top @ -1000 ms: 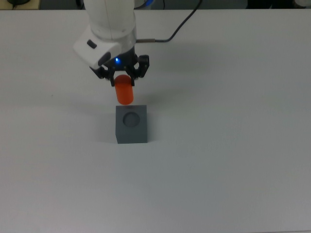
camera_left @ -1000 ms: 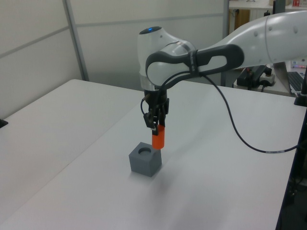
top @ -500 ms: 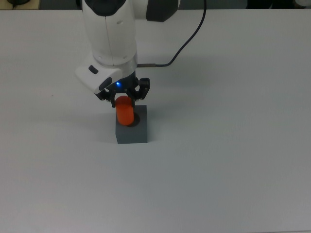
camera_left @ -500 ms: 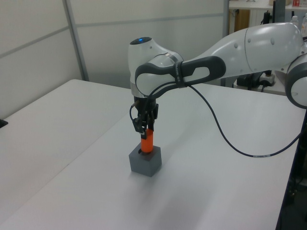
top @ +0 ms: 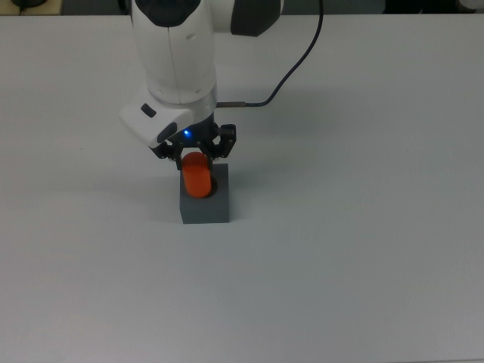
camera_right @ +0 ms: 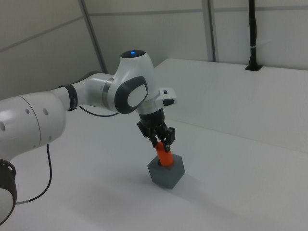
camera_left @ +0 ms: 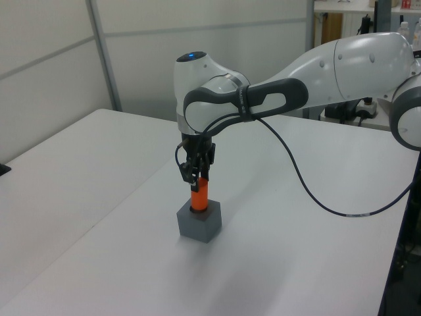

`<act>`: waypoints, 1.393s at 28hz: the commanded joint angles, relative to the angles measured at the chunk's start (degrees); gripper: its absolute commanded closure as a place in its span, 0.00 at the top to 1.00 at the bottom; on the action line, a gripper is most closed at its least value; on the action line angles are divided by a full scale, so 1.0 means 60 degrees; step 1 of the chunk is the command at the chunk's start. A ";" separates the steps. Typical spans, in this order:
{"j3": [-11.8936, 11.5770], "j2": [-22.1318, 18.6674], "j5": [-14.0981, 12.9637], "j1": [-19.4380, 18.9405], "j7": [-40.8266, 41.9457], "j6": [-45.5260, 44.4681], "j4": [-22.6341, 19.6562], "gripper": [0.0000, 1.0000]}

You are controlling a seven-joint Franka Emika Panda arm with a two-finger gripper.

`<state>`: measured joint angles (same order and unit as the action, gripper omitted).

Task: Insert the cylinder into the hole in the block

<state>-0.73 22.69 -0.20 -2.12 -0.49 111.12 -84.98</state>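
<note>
Here the gripper point(top: 198, 152) clamps the orange cylinder point(camera_left: 199, 198) by its upper end, over the grey block point(camera_left: 199, 223); the cylinder looks rigid, light and smooth, likely slippery.

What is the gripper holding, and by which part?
The gripper holds the orange cylinder by its upper end; its lower end sits at the block's hole.

I cannot see the round hole in the small dark grey cube point(top: 204, 206); the bright orange-red cylinder point(top: 197, 175) covers it. The cylinder's top hides behind the black two-finger gripper point(top: 195, 149).
</note>
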 commanded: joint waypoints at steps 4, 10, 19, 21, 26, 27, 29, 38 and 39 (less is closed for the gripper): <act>-0.0024 0.0174 -0.0041 -0.0247 -0.0197 0.0084 0.0086 0.20; -0.0024 0.0174 -0.0026 -0.0262 -0.0197 0.0099 0.0057 0.26; -0.0097 0.0013 0.0033 -0.0247 -0.0197 -0.0033 0.0057 1.00; -0.0112 -0.0177 0.0018 -0.0247 -0.0212 -0.0149 0.0057 1.00; -0.0156 -0.0792 0.0018 -0.0203 -0.0533 -0.0823 0.0057 1.00; -0.0156 -0.0909 0.0018 -0.0189 -0.0577 -0.0926 0.0057 1.00; -0.0156 -0.1259 0.0032 -0.0159 -0.0607 -0.1363 0.0042 1.00; -0.0156 -0.2959 -0.0011 -0.0101 -0.0593 -0.2889 -0.0558 1.00; -0.0171 -0.3135 0.0003 -0.0101 -0.0593 -0.2933 -0.0689 1.00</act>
<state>-1.52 10.39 -0.18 -2.62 -2.92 95.69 -84.15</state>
